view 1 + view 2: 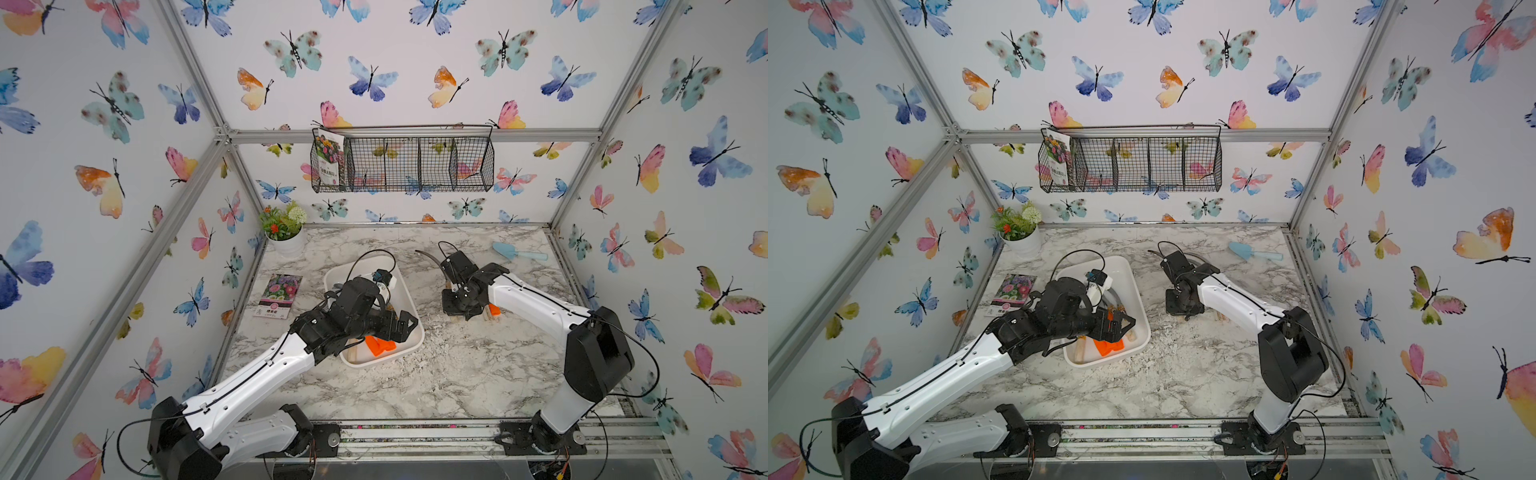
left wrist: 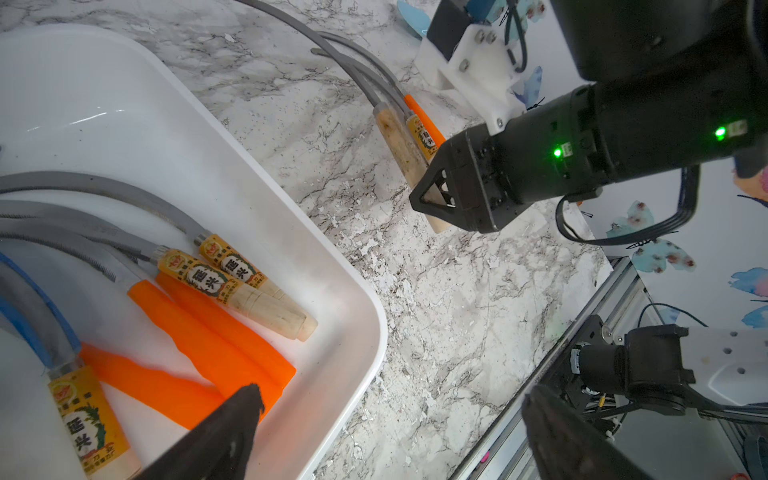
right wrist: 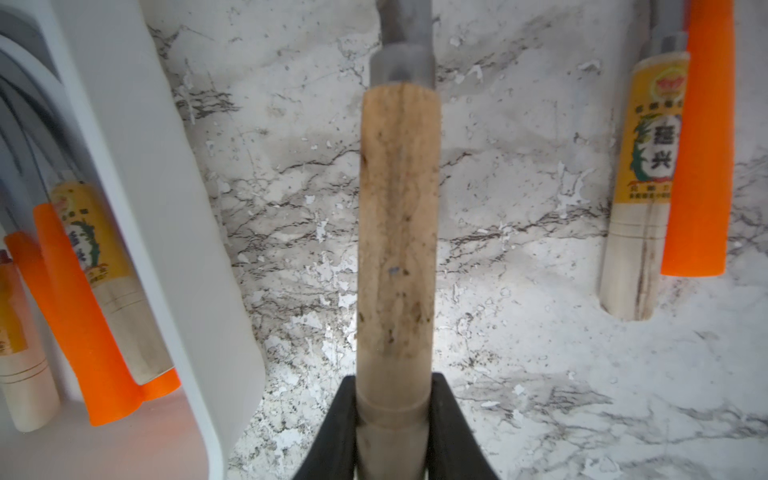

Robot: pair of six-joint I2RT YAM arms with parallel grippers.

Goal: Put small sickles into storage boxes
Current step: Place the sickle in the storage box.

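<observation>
- The desk [image 1: 457, 374] is glossy grey-veined marble print, chipped and flaky near the tray. A dragged handle could catch there, so a clean lift looks better than a slide.
- The left arm [image 1: 257, 370] hangs over the tray's near end, the left jaws spread wide and empty. It covers much of the tray, so I judge the drop needs it out of the way.
- The right arm [image 1: 536, 303] reaches down beside the tray. The right jaws are clamped on the butt of the held sickle [image 3: 397, 232], but I cannot tell if it is clear of the desk.
- The tray [image 1: 405, 296] is smooth white plastic, shallow, with rounded corners. Several sickles [image 2: 232, 286] lie in it, handles bunched at the near end.
- Held by its very end, with the long curved blade [image 1: 430, 257] far out, the held sickle will likely droop or swing. Carry it slowly and level, then lay it down parallel to the others.
- A labelled sickle [image 3: 646, 166] and an orange sickle [image 3: 702, 145] lie touching, near the held one on the desk.
- Handles are round and tapered, either dull stained wood or slick plastic. Blades are thin grey metal, some toothed.
</observation>
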